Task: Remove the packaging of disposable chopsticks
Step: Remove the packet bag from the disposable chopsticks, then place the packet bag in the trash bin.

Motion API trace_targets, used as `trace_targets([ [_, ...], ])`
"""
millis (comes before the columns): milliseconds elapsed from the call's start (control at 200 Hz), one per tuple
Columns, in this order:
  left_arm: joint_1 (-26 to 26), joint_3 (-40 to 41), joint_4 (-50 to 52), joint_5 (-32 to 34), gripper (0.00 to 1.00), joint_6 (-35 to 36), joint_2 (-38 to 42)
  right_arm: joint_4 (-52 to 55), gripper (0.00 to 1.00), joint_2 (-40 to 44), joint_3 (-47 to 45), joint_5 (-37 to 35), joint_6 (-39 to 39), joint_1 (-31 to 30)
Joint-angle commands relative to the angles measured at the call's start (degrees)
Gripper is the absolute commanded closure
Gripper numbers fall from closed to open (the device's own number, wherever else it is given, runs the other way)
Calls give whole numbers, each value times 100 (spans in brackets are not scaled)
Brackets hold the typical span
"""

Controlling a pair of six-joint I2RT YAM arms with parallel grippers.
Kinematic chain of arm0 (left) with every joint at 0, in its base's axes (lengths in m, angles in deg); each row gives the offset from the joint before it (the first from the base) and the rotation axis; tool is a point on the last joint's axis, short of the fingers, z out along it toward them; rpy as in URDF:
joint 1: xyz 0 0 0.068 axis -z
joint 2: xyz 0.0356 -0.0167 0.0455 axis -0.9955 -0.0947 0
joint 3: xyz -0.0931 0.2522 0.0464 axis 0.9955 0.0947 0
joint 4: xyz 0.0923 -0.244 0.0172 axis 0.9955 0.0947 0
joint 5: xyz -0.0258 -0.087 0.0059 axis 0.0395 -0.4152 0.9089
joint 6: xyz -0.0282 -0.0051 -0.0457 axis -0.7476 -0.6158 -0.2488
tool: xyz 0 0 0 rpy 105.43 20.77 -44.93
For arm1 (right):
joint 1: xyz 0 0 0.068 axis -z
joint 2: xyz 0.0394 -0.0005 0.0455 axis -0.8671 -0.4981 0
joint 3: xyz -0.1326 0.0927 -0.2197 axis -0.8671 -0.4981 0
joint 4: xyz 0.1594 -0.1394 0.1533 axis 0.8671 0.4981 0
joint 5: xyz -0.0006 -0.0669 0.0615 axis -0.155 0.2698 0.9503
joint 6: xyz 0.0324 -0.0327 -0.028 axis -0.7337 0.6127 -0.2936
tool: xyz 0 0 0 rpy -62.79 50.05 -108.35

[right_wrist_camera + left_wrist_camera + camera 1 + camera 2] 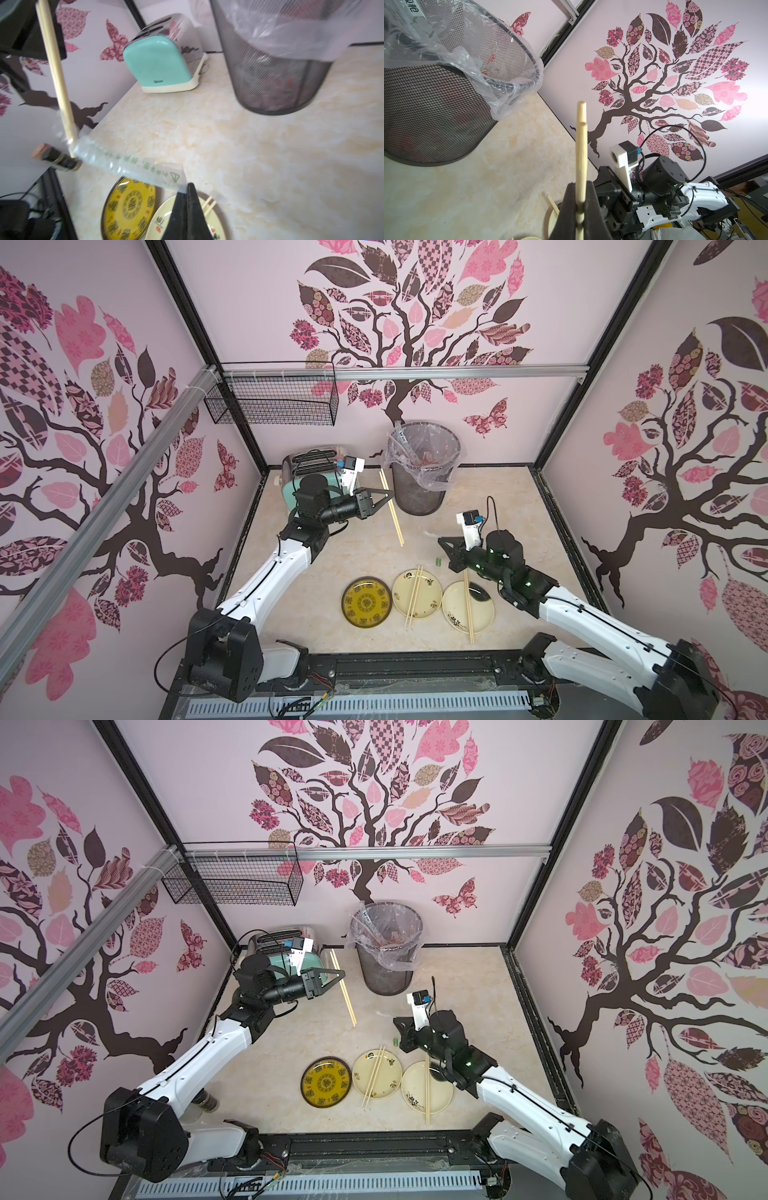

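The left pincer (391, 494) clamps the chopsticks (397, 526); the right pincer (187, 186) pinches one end of the sleeve (128, 164). Opposed grips should let the sleeve slide off; only the stick tips sit inside it.

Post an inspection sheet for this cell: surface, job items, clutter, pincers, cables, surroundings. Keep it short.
Surface: marbled tabletop, no spill seen.
Job's things: held chopstick pair beside the mesh bin; green-printed sleeve, its far end meeting that pair's tips; middle pair across middle cream plate; right pair across right cream plate; yellow plate empty; red-printed wrapping in the bin.
Clutter: teal toaster.
Grippers: left pincer shut on held chopstick pair; right pincer shut on green-printed sleeve.
Cables: black loop at left base; right wrist-camera lead; loose wires at front rail.
Surroundings: tree-decal walls; wire basket on back rail.
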Motion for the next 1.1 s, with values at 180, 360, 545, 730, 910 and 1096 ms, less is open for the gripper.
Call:
trace_targets([
  [180,-35,-12,-71,-120,100,-20,-6,-87,100,-796,2006,-1622,1183,7],
  [360,-29,-89,36,-209,100,10,-27,-5,100,-2313,4001,-1019,1618,503],
  [545,-39,-157,217,-218,100,121,-28,-211,100,-3672,5451,278,1031,1388],
  [730,-29,-193,233,-261,100,85,-32,378,100,-5065,7211,953,876,1730],
  [910,-32,-200,308,-247,100,125,-47,1818,100,-6548,9240,1102,949,1762],
  [1096,-33,-212,386,-211,100,189,-91,2566,100,-7334,9922,908,1004,1755],
])
